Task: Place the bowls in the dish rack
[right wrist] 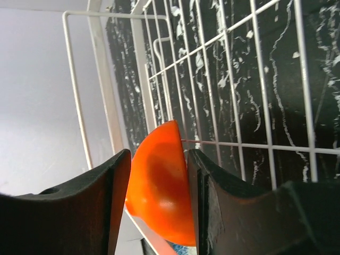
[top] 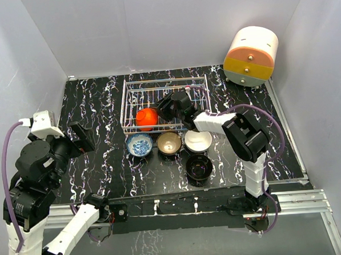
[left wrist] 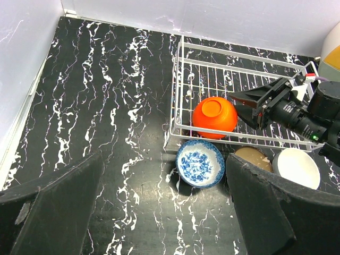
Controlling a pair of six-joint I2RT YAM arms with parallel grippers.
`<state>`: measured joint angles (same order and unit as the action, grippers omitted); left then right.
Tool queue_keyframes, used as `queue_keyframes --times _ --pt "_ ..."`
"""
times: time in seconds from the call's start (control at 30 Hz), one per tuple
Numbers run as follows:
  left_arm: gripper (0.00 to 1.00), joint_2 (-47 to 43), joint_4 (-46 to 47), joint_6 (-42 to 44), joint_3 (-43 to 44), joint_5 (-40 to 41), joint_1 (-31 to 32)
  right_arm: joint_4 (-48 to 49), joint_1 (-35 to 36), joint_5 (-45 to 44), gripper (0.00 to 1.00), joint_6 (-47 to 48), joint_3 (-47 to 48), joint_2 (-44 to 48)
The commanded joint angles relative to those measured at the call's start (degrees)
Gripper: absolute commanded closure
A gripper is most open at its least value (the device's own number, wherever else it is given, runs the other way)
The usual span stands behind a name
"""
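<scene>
1. Rack status: red bowl point(top: 147, 118) upside down inside dish rack point(top: 129, 94), in its lower-left corner, upper centre of top view.
2. For right gripper point(top: 168, 109): reaches into rack from the right, jaws parted either side of red bowl, thin gap at one finger, grips nothing.
3. For left gripper point(top: 79, 138): hovers at left of frame, jaws wide, empty.
4. Row just below rack, left to right: blue-and-white bowl point(top: 139, 145), tan bowl point(top: 169, 143), white bowl point(top: 198, 140). Below white bowl: black bowl point(top: 199, 166).

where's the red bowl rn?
Top view: the bright red bowl lies base up in the near-left corner of the white wire dish rack, just behind the blue-and-white patterned bowl, right gripper beside it.
</scene>
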<state>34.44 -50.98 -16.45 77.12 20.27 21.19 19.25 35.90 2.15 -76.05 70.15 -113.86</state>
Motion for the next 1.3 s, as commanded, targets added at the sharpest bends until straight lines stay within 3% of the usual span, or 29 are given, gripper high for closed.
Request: queue_keyframes --times 0.0,0.17,0.7,0.93,1.07,1.27 --pt "0.03 0.5 1.1 0.0 -0.5 -0.8 0.3 -8.8 -0.2 -5.0 0.50 7.5 6.5 3.0" --pt "0.03 0.2 1.2 -0.2 -0.8 -0.8 0.3 -18.2 -0.2 -7.5 0.49 13.4 12.1 2.6" --pt "0.03 0.7 1.5 0.0 -1.3 -1.0 0.3 -27.7 3.4 -9.1 0.47 31.0 15.2 5.7" --pt "0.03 0.8 0.6 0.4 -0.7 -0.7 0.3 -37.5 7.4 -23.4 0.47 39.6 20.5 5.5" --pt "0.03 0.5 0.6 0.5 -0.7 -0.3 0.3 -44.0 8.3 -28.2 0.47 43.6 24.5 3.8" --pt "0.03 0.3 0.7 0.5 -1.4 -0.5 0.3 -46.0 8.8 -30.7 0.47 45.2 22.7 4.1"
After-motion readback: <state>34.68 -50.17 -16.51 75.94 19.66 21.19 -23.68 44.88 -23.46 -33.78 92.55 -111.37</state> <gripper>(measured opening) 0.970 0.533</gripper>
